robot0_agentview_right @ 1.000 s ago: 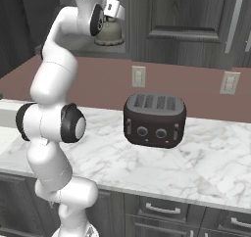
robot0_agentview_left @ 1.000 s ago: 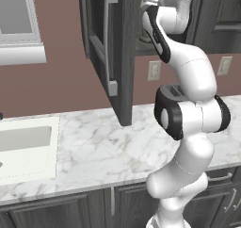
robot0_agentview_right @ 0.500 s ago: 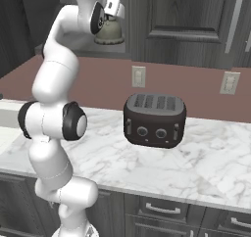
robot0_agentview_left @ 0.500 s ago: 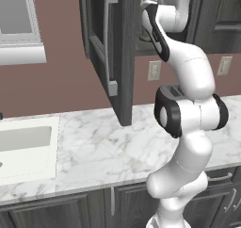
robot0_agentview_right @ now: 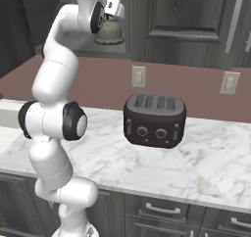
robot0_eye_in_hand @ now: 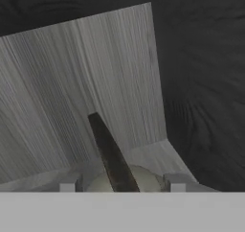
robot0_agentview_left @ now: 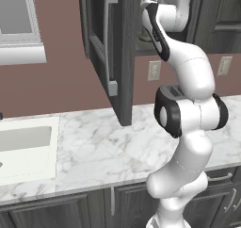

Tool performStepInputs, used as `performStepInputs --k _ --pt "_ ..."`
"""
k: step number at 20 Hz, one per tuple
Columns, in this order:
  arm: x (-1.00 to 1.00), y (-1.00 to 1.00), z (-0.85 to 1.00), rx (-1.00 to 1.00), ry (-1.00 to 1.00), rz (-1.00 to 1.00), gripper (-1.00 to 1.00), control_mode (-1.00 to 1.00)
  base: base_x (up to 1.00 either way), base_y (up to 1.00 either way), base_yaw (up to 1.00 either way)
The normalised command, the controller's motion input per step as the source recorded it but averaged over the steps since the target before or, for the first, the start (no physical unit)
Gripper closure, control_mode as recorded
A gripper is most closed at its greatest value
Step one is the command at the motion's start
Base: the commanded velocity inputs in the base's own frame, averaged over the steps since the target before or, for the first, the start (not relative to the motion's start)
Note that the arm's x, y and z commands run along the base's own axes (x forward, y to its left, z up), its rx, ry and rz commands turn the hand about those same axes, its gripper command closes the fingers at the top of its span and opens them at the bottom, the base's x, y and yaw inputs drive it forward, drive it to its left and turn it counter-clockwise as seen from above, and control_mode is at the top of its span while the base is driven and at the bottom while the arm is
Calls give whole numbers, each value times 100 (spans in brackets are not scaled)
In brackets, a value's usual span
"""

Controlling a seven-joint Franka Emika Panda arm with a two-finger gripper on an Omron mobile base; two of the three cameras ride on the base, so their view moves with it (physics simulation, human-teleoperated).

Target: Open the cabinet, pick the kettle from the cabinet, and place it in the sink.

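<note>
The cabinet (robot0_agentview_left: 123, 57) stands open, its door swung out toward me with the silver bar handle (robot0_agentview_left: 109, 38) on its edge. Inside on the shelf sits the grey-green kettle (robot0_agentview_right: 110, 33), and a sliver of it shows past my wrist (robot0_agentview_left: 144, 34). My gripper (robot0_eye_in_hand: 123, 185) reaches in from above. Its open jaws sit on either side of the kettle's dark arched handle (robot0_eye_in_hand: 111, 156), with a gap on each side, over the dome (robot0_eye_in_hand: 146, 180). The white sink (robot0_agentview_left: 54, 147) lies in the counter at the far left.
A dark four-slot toaster (robot0_agentview_right: 154, 119) stands on the marble counter (robot0_agentview_left: 99, 147) right of the arm. Wall sockets (robot0_agentview_right: 138, 76) sit on the brown backsplash. The open cabinet door juts out over the counter between the sink and the arm.
</note>
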Motion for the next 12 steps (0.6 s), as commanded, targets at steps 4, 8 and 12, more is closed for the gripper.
performStepInputs --k 4,8,12 --pt "0 0 -9 4 2 0 100 -100 0 0 0" --pt "0 0 -7 8 0 0 100 -100 0 0 0" --pt "-1 1 -9 9 0 0 100 -100 0 0 0"
